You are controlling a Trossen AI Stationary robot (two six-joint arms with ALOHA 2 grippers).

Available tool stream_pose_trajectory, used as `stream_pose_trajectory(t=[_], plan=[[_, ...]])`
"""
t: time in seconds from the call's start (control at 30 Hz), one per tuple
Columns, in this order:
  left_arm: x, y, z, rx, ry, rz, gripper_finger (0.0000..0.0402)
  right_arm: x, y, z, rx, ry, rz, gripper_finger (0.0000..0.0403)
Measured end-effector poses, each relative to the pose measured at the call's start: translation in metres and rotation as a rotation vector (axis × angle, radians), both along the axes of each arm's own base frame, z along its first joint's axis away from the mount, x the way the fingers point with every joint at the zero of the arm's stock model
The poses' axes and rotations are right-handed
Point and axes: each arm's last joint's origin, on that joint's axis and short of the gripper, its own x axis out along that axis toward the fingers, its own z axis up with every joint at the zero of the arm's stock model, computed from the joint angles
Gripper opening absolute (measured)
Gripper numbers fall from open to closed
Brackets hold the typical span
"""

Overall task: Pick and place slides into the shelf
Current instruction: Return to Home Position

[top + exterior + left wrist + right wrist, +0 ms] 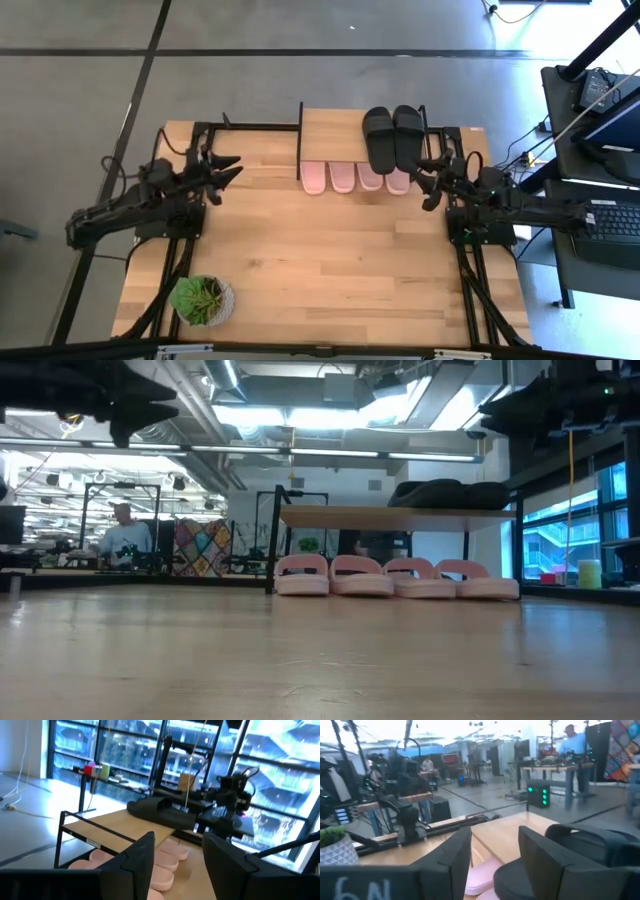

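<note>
The shelf [335, 135] stands at the table's far edge on thin black legs. Two black slides [393, 137] lie side by side on the right part of its plank top. Several pink slides [395, 577] sit in a row on the table under the plank, heels toward the near edge. My left gripper [228, 168] hovers open above the table, left of the shelf. My right gripper [428, 181] hovers open just right of the shelf. Both wrist views show open fingers [177, 862] [495, 855] with nothing between them.
A small potted green plant [202, 298] stands at the table's near left corner. Bare wood [330, 260] spans the middle and near part of the table. Black frame rails [470, 270] run along both sides. A person [125, 540] is at a bench in the room beyond.
</note>
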Motion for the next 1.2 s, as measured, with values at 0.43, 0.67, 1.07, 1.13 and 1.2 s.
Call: stream_pose_trajectory(t=[0.43, 0.67, 1.07, 1.13, 1.2], plan=[[0.001, 0.002, -0.046, -0.048, 0.038, 0.05, 0.0157, -0.001, 0.002, -0.039, 0.011, -0.091, 0.06, 0.0165], [0.004, 0.004, -0.062, -0.058, 0.076, 0.077, 0.0157, -0.001, 0.002, -0.056, 0.064, -0.084, 0.066, 0.0165], [0.005, 0.006, -0.071, 0.08, 0.176, 0.15, 0.0157, 0.001, 0.002, -0.07, 0.121, 0.048, 0.062, 0.0165], [0.005, 0.006, -0.071, 0.091, 0.182, 0.151, 0.0157, 0.001, 0.001, -0.074, 0.167, 0.068, 0.06, 0.0165], [0.005, 0.006, -0.071, 0.073, 0.173, 0.15, 0.0157, 0.001, 0.002, -0.077, 0.207, 0.09, 0.075, 0.0165]])
